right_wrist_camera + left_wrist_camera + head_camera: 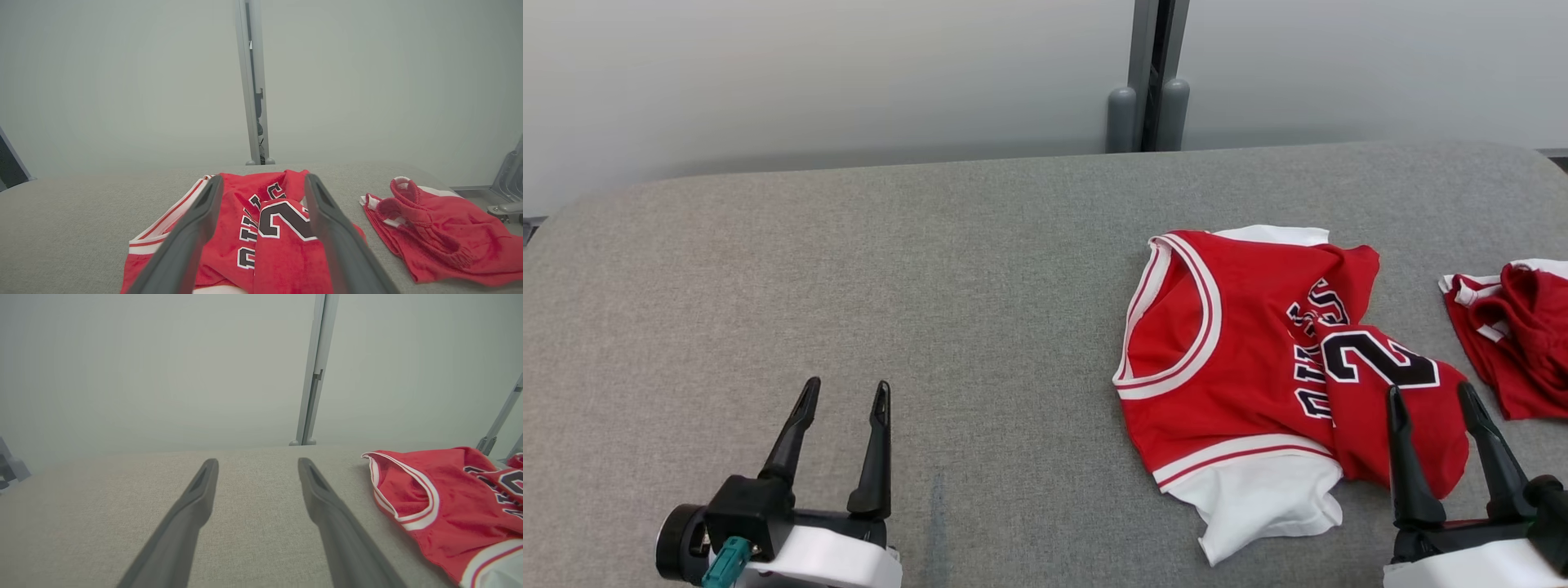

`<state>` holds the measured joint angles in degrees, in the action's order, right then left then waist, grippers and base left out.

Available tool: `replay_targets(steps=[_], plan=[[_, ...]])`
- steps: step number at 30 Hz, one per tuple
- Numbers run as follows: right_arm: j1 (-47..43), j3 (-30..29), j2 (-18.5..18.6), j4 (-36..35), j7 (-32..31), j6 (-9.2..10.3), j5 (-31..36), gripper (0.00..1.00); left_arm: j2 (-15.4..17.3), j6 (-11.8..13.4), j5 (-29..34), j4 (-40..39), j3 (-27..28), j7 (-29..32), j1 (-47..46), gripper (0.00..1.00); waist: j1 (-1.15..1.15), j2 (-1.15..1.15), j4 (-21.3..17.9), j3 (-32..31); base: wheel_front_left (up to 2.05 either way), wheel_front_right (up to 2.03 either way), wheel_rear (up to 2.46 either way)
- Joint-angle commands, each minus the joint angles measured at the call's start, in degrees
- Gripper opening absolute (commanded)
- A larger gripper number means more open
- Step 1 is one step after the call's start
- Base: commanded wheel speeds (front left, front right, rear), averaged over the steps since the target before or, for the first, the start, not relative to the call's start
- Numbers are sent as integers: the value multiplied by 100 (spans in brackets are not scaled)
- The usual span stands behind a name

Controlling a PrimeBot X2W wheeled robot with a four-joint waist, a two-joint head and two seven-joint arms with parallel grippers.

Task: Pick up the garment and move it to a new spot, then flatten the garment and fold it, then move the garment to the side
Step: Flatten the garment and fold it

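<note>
The garment is a red sleeveless jersey with white trim and black lettering, lying crumpled and partly folded over itself on the grey padded table, right of centre. It also shows at the right of the left wrist view, garment, and straight ahead in the right wrist view, garment. My right gripper stands open just above the jersey's near right corner, nothing between its fingers. My left gripper is open over bare table at the lower left, well away from the jersey.
A second red garment, shorts with white trim, lies bunched at the table's right edge, shorts. A grey post rises behind the table's far edge against a pale wall.
</note>
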<state>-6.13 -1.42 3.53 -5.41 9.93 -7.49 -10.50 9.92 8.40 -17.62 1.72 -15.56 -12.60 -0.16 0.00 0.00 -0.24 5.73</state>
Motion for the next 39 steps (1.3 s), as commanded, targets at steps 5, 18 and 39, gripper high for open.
replay_targets(steps=[5, 18, 39], plan=[[-130, 30, 18, -114, -128, -1, 7, 100, 49, 58, -33, -18, -30, 69, 160, 100, 0, 0, 115, -158, 0, 0, 0], [-93, -32, 14, -254, -272, -1, 19, 100, -89, -264, -58, -79, -560, 433, -130, 100, 0, 0, 169, 8, 0, 0, 0], [684, 472, 26, 28, 19, -1, -136, 100, -620, -1158, -942, 1208, -1697, 1865, -1293, 100, 0, 0, -1134, 1320, 0, 0, 0]])
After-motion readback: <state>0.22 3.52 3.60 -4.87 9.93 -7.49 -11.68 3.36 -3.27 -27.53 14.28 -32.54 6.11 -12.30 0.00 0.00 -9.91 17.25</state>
